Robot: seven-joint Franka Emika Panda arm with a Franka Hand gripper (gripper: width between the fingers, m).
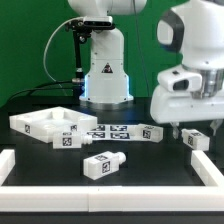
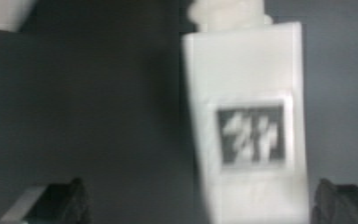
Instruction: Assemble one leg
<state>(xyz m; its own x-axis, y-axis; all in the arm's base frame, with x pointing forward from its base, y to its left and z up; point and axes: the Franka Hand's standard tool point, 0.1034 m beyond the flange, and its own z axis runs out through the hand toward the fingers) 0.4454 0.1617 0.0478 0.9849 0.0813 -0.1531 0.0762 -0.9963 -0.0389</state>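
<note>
In the wrist view a white leg (image 2: 243, 110) with a black-and-white tag lies lengthwise between my fingers. My gripper (image 2: 202, 205) is open. The dark fingertips (image 2: 55, 200) stand apart on either side of the leg, which is nearer one of them, and nothing is held. In the exterior view the gripper (image 1: 193, 130) hangs low over this leg (image 1: 197, 141) at the exterior view's right. A second leg (image 1: 100, 163) lies alone near the front. A third leg (image 1: 150, 132) lies at the end of the tag strip.
The large white panel (image 1: 50, 125) lies at the exterior view's left. The marker board (image 1: 115, 131) lies across the middle. White border rails stand at the front left (image 1: 8, 165) and front right (image 1: 208, 165). The robot base (image 1: 103, 70) is behind.
</note>
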